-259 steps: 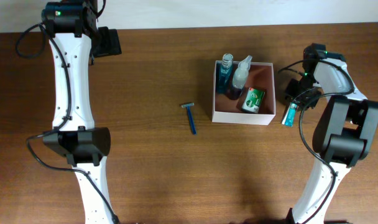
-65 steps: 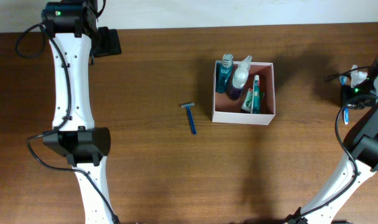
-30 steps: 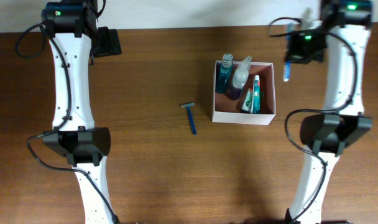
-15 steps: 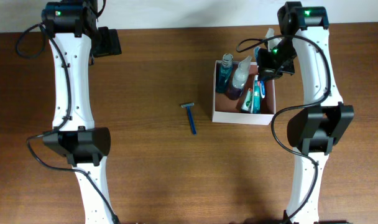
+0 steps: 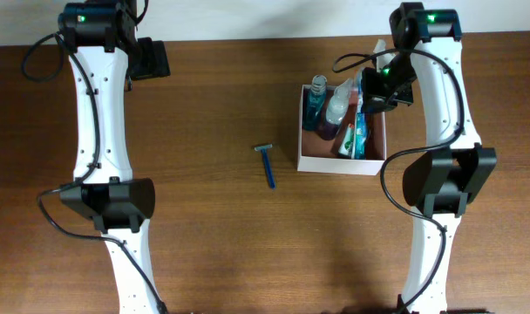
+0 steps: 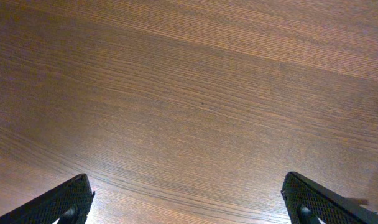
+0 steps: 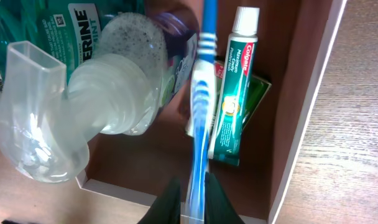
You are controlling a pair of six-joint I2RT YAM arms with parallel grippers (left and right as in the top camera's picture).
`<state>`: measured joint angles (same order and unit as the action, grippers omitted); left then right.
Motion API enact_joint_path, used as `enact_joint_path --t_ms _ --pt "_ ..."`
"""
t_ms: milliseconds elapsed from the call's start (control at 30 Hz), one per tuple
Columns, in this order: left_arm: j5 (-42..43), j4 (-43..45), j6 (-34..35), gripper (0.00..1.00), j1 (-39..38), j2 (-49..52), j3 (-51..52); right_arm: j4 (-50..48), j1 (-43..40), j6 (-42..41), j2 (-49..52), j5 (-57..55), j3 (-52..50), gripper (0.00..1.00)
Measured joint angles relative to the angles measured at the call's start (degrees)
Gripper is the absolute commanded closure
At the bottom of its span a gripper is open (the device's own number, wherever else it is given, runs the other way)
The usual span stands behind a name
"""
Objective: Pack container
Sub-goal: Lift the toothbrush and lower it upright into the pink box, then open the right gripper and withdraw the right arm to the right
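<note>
The container (image 5: 339,165), a white-walled box with a pinkish-brown inside, holds a blue mouthwash bottle (image 5: 316,100), a clear spray bottle (image 5: 336,105) and a toothpaste tube (image 5: 358,133). My right gripper (image 5: 376,84) is over the container's far right part, shut on a blue and white toothbrush (image 7: 201,106). In the right wrist view the gripper (image 7: 194,205) holds the brush over the toothpaste (image 7: 231,112), next to the spray bottle (image 7: 108,93). A blue razor (image 5: 268,164) lies on the table left of the container. My left gripper (image 5: 152,59) is open at the far left.
The left wrist view shows only bare wooden table between the open fingers (image 6: 71,199). A green packet (image 7: 256,93) lies under the toothpaste. The container's right wall (image 7: 307,124) stands close to the brush. Both arm bases stand at the front of the table.
My right arm has swung in from the far right with the toothbrush and now holds it over the container. The left arm and the razor have not moved.
</note>
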<state>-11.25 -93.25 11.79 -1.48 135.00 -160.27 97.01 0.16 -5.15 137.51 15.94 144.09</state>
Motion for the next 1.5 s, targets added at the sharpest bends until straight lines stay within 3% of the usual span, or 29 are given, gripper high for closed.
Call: enact_joint_path --t_ms 200,600,667,733,800,900,1500 --pt "0.0 0.0 0.02 0.01 0.0 0.0 0.0 0.0 0.0 -0.42 0.0 -0.2 0.0 0.78" --pt "0.02 0.0 0.0 0.01 0.0 0.0 0.0 -2.58 -1.62 -0.48 0.0 -2.6 0.0 0.73" --pt "0.02 0.02 0.0 0.01 0.0 0.0 0.0 -3.52 -2.69 -0.76 0.0 -2.64 0.0 0.59" --pt "0.0 0.0 0.02 0.01 0.0 0.0 0.0 -4.35 -3.93 -0.9 0.0 -2.86 0.0 0.56" --pt "0.02 0.0 0.0 0.01 0.0 0.0 0.0 -5.55 -5.4 -1.11 0.0 -2.95 0.0 0.46" --pt "0.02 0.0 0.0 0.01 0.0 0.0 0.0 -7.43 -7.69 -1.25 0.0 -2.99 0.0 0.01" --pt "0.02 1.09 0.0 0.01 0.0 0.0 0.0 -7.08 -35.58 -1.09 -0.15 -4.87 -1.55 0.01"
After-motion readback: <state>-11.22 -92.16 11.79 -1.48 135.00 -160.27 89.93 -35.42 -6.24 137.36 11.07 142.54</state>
